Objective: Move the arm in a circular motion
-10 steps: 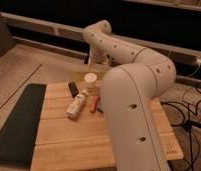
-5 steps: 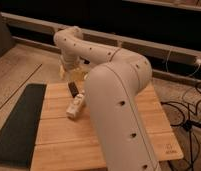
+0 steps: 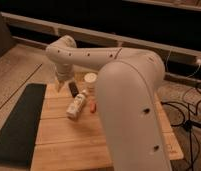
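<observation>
Cream-white arm [image 3: 125, 95] fills the frame's 4 o'clock half, its elbow bending at 10 o'clock above a wooden table [image 3: 64, 140]. Its gripper [image 3: 60, 85] hangs at the table's far edge; whether it grasps anything cannot be told. Nearby lie a white bottle [image 3: 76, 104], label unreadable, and a pale cup [image 3: 91, 80]. Dark mat [image 3: 16, 125] at 8 o'clock.

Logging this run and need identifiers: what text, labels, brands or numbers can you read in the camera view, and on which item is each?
None can be read.
White bottle lying on the wooden table: any label is too blurred to read.
White cup: no print shows.
Small dark object: no marking can be made out.
The arm: only dark screw holes, no lettering.
Gripper, low over the table's far left: no marking shows.
</observation>
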Motion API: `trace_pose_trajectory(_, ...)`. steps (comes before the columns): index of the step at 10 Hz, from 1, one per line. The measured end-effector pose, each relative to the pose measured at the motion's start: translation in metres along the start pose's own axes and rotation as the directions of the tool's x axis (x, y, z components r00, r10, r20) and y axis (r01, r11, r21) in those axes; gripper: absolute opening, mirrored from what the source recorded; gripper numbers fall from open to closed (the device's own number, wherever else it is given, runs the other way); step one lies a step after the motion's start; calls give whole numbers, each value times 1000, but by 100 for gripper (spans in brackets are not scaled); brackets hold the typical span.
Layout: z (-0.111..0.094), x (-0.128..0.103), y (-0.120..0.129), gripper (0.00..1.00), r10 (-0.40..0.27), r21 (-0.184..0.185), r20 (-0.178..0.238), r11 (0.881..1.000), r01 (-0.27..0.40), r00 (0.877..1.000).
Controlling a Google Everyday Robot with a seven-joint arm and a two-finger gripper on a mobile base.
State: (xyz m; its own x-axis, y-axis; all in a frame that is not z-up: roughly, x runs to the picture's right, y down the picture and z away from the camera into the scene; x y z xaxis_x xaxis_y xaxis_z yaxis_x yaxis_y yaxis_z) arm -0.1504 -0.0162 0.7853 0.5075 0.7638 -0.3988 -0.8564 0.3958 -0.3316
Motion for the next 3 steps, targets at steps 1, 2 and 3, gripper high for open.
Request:
trace_pose_trajectory(1, -8, 15, -17, 65, 53, 25, 7, 998, -53, 999)
trace_pose_trajectory(2, -13, 27, -29, 65, 99, 39, 12, 994, -99, 995)
trace_pose_trajectory(3, -19, 40, -48, 65, 163, 57, 9, 985, -164, 987)
